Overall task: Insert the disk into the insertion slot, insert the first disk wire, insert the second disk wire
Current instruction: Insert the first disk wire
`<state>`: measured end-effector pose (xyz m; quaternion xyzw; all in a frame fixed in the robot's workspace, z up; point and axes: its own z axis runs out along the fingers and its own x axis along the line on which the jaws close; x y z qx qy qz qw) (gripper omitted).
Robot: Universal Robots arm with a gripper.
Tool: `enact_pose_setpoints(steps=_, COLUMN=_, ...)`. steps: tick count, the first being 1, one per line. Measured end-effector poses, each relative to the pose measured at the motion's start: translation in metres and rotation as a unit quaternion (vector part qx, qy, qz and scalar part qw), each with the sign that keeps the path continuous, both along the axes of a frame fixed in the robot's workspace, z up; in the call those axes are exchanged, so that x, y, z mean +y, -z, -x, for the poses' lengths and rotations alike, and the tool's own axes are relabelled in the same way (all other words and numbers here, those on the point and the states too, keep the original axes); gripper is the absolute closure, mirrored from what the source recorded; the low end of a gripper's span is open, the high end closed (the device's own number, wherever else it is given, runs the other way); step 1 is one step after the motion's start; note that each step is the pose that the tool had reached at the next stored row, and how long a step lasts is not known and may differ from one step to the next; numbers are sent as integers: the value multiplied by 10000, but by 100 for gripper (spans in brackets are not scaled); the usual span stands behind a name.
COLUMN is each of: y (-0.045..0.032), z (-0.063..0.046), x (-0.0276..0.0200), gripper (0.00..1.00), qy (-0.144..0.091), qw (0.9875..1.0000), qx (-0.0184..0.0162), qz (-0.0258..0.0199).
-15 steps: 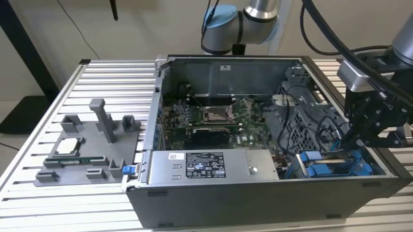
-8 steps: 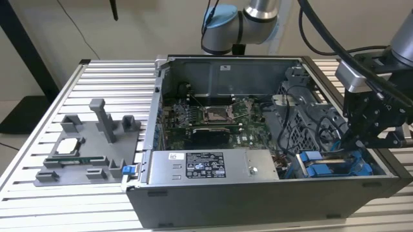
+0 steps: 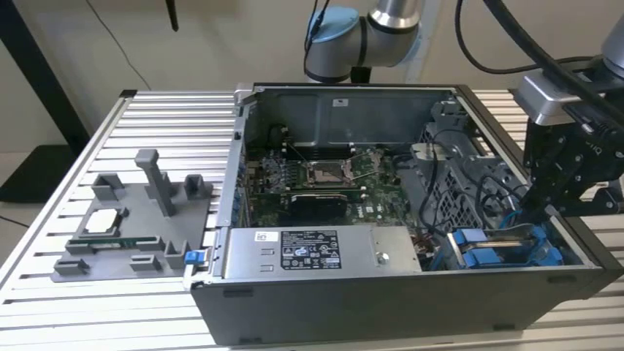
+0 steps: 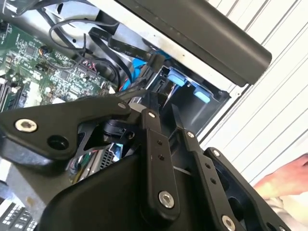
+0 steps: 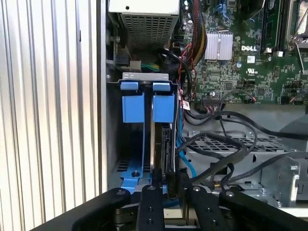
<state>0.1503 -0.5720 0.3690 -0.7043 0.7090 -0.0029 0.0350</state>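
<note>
The disk stands edge-on in the insertion slot of the drive cage, clipped in its blue carrier; an empty blue carrier sits beside it. My gripper is at the disk's near end, its fingers shut on a black wire connector that touches the disk's edge. A blue wire and black wires loop beside it. In the exterior view the gripper reaches into the case's front corner, above the blue carriers. In the second wrist view the gripper points into the cage.
The open computer case lies on a slatted table. It holds a grey power-supply box and the motherboard. A grey fixture stands at the exterior view's left. A hand is close beyond the case wall.
</note>
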Motion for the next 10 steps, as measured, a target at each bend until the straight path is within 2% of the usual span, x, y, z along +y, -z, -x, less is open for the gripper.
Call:
enact_pose_setpoints(steps=9, y=-16, z=32, x=5, gripper=0, qy=12, qw=10000, qx=2, qz=-5)
enact_pose_setpoints(steps=10, y=-12, z=32, x=6, gripper=100, qy=14, qw=10000, qx=2, qz=-6)
